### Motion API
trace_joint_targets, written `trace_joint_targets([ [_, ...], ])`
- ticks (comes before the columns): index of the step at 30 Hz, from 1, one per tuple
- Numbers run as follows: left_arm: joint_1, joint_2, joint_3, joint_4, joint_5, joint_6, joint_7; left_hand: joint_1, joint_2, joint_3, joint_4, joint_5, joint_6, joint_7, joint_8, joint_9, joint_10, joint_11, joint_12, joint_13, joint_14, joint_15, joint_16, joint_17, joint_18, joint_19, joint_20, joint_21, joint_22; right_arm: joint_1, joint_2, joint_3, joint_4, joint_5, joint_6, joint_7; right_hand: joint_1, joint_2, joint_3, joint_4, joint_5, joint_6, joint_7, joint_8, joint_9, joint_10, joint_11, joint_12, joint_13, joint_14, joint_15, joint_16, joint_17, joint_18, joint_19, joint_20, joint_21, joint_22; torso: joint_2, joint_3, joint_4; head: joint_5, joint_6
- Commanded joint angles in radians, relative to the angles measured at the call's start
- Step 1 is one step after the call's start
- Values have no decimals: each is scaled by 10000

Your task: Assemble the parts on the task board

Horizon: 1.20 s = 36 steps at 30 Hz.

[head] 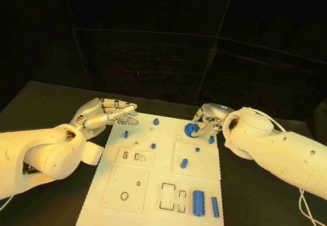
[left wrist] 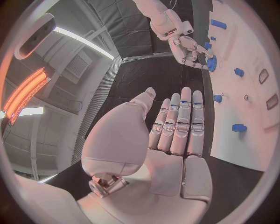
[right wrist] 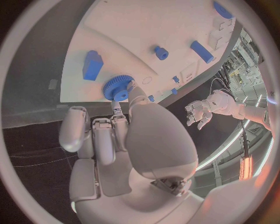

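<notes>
The white task board lies in the middle of the black table. My right hand is over its far edge and pinches a blue gear at its fingertips. The gear sits low over the board between thumb and fingers; whether it touches the board I cannot tell. My left hand hovers beside the board's far left corner with straight fingers and holds nothing. From the left wrist, the left hand is flat and the right hand holds the gear.
Small blue pegs stand on the board's far half, one next to the gear. A blue cylinder and a blue bar lie at the near right beside open slots. Black table surrounds the board.
</notes>
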Motion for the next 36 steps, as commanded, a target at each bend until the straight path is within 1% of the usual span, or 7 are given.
trace_joint_targets([
  [1, 14, 4, 7, 7, -48, 151, 14, 15, 60, 12, -44, -43, 82, 6, -67, -10, 29, 48, -30, -14, 3, 58, -54, 14, 156, 51, 45, -56, -15, -3, 37, -13, -47, -236, 259, 77, 112, 70, 28, -97, -39, 116, -2, 55, -6, 115, 10, 75, 974, 730, 19, 52, 1052, -155, 73, 27, 67, 29, 1, 0, -6, 1, -15],
  [8, 14, 2, 7, 5, -48, 155, 8, 15, 60, 12, -44, -43, 82, 6, -67, -10, 29, 48, -30, -14, 3, 58, -54, 14, 156, 51, 45, -56, -15, -25, 96, -15, -93, -590, -173, -58, 191, 342, 309, -310, -153, 481, -55, 199, 18, 238, -36, 259, 1185, 734, -13, 66, 1090, -163, 99, 6, 110, 102, 1, 4, -5, 3, -9],
  [13, 14, -5, 7, 6, -48, 156, 6, 23, 67, 23, -59, -43, 85, 6, -72, -10, 34, 47, -39, -14, 7, 57, -62, 17, 157, 55, 45, -61, -20, -42, 74, -15, -5, -961, -1102, -41, 615, 828, 964, -681, -432, 1361, -357, 598, 150, 397, -293, 477, 1434, 742, -208, 82, 1142, -189, 184, -129, 196, 284, -2, 6, 5, 6, -2],
  [16, 14, -7, 7, 7, -48, 157, 5, 23, 67, 23, -59, -43, 85, 6, -72, -10, 34, 47, -39, -14, 7, 57, -62, 17, 157, 55, 45, -61, -20, -51, 52, -15, 91, -1063, -1544, 64, 678, 987, 1291, -845, -470, 1644, -482, 699, 192, 457, -406, 553, 1526, 751, -312, 95, 1187, -214, 246, -240, 252, 406, 2, 6, 8, 13, -4],
  [20, 14, -12, 7, 10, -48, 156, 5, 31, 82, 37, -71, -43, 91, 6, -77, -10, 40, 46, -49, -14, 12, 56, -71, 21, 157, 60, 44, -65, -26, -57, 8, -14, 350, -1024, -1955, 175, 500, 964, 1491, -907, -413, 1684, -509, 641, 178, 481, -440, 572, 1558, 754, -357, 96, 1199, -229, 273, -303, 275, 454, -2, 5, -2, 34, 10],
  [28, 14, -31, 7, 26, -48, 157, 9, 40, 96, 52, -85, -45, 95, 5, -83, -10, 46, 44, -59, -14, 17, 55, -80, 25, 157, 65, 43, -69, -31, -59, -1, -11, 1288, -1099, -2631, -1, -113, 715, 1766, -878, -329, 1666, -488, 420, 114, 470, -425, 527, 1541, 759, -352, 95, 1214, -239, 295, -320, 292, 493, -4, -11, -2, 53, 37],
  [36, 15, -18, 7, 30, -48, 157, 8, 49, 107, 65, -98, -47, 98, 5, -88, -10, 52, 43, -67, -14, 21, 54, -88, 28, 157, 69, 43, -73, -35, -60, 687, -12, 1303, -1427, -2435, -250, -473, 556, 1889, -807, -335, 1623, -452, 268, 67, 420, -395, 431, 1462, 749, -331, 74, 1168, -235, 286, -305, 278, 470, 0, -18, 9, 92, 51],
])
